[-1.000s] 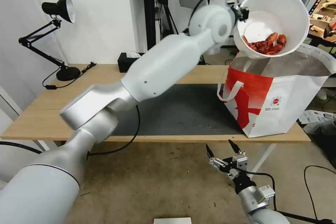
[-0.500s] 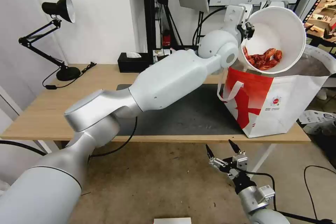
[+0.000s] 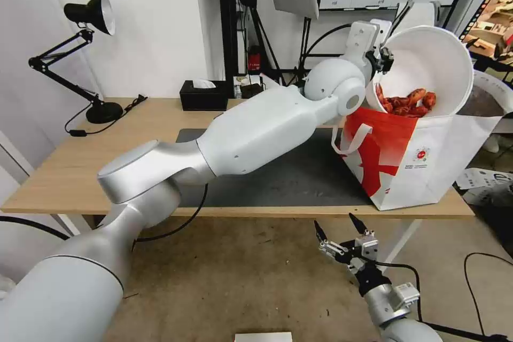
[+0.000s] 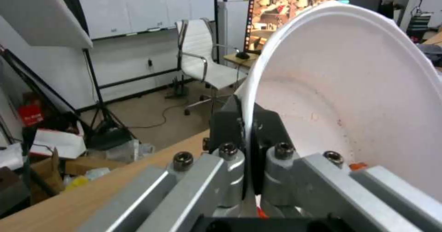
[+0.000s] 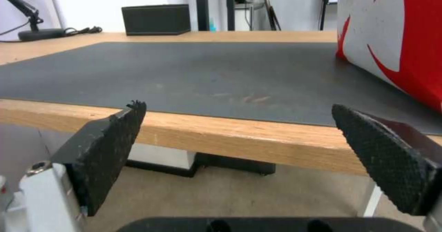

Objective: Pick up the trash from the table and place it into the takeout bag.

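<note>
**Bowl of shells tipped over bag mouth**

L gripper [image 3: 383, 59] up high at far right of table, clamped on rim of round white plastic bowl [image 3: 434, 67]. In L wrist view, black fingers [image 4: 228, 126] pinched either side of thin bowl wall [image 4: 359, 97], one inside, one outside. Bowl tilted steeply on edge, open face toward robot, lower part dipped into mouth of large boxy white-and-red takeout bag [image 3: 422, 163]. Red shell scraps [image 3: 407, 103] heaped at lowest part of bowl, just above bag's near rim. Not clear whether bowl touches bag.

Bag upright on right end of long light-wood table [image 3: 64, 171], partly on large dark grey mat [image 3: 278, 171], near edge of bag close to table front. White strap handle [image 3: 347, 141] hanging on bag's left face, small round logo [image 3: 421, 155] on front panel. Silver foil lining [image 3: 483, 107] visible behind bowl.

R gripper [image 3: 341, 228] parked low, below table front edge, over floor, fingers spread wide, nothing between. R wrist view: textured black pads [image 5: 110, 145] apart, facing table edge [image 5: 221, 135], mat [image 5: 184, 76] and red-white bag side [image 5: 396, 35].

Black rectangular tissue box [image 3: 203, 94] at back of table, black desk lamp [image 3: 88, 53] at back left, well apart from bag.
</note>
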You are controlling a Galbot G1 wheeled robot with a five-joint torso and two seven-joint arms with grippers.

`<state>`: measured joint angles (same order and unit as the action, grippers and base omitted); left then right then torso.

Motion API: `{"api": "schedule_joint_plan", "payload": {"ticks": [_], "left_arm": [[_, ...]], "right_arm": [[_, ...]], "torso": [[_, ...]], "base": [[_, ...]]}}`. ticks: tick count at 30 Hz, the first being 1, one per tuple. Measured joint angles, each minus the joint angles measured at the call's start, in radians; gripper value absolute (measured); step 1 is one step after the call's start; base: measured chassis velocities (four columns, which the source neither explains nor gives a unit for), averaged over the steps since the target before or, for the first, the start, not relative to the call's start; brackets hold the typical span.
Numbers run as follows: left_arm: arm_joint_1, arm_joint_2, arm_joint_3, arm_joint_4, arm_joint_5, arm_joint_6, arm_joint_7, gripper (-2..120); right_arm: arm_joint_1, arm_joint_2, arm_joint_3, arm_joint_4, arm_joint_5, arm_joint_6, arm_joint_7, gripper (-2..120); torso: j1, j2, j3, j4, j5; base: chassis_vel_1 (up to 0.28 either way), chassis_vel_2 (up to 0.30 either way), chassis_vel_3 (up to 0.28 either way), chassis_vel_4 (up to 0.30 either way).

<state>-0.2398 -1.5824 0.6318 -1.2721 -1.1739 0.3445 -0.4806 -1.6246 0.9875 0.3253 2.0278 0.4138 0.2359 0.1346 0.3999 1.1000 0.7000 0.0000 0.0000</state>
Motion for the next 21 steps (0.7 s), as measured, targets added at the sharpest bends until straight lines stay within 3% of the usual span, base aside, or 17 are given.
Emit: {"api": "schedule_joint_plan", "payload": {"ticks": [21], "left_arm": [[0.046,-0.004,0.032,-0.027,-0.06,0.024,0.018,0]], "right_arm": [[0.0,0.0,0.0,0.0,0.0,0.0,0.0,100]], "torso": [[0.0,0.0,0.0,0.0,0.0]], "base": [[0.0,0.0,0.0,0.0]]}}
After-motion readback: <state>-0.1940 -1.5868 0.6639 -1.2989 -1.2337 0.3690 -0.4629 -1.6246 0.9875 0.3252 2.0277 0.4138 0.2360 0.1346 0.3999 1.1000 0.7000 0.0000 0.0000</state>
